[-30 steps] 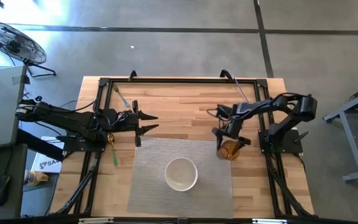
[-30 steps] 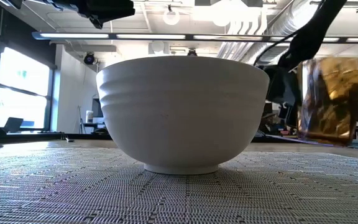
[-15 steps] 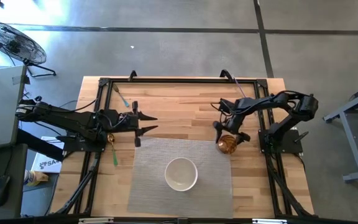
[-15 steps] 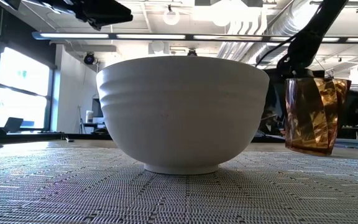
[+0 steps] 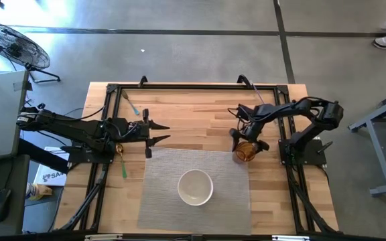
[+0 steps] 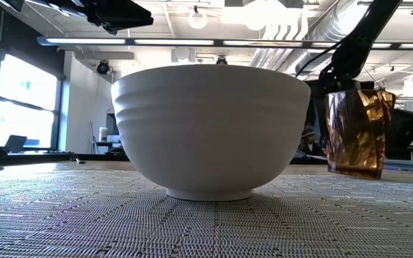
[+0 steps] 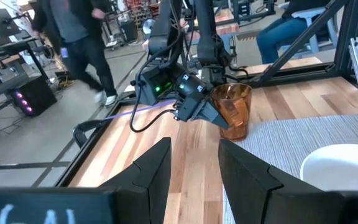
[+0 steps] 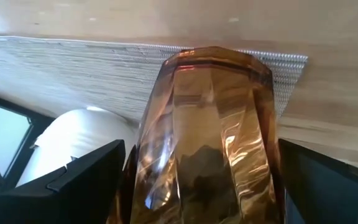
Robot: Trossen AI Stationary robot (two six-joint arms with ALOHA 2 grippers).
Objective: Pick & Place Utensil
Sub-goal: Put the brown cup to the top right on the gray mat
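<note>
Seen from the high view, our right gripper (image 5: 246, 139) is open around the amber glass (image 5: 245, 152) at the far right corner of the woven mat (image 5: 159, 194), near the white bowl (image 5: 195, 187), while our left gripper (image 5: 159, 132) waits with its fingers apart beyond the mat's left side, and the green utensil (image 5: 124, 167) lies on the wood well apart from both. From the low view, the amber glass (image 6: 355, 133) is upright, slightly tilted, and we cannot tell if it touches the mat. From the right wrist view, the amber glass (image 8: 211, 137) fills the gap between the fingers (image 8: 79, 177), so we judge that leaving it tilted or half off the mat edge could tip it.
</note>
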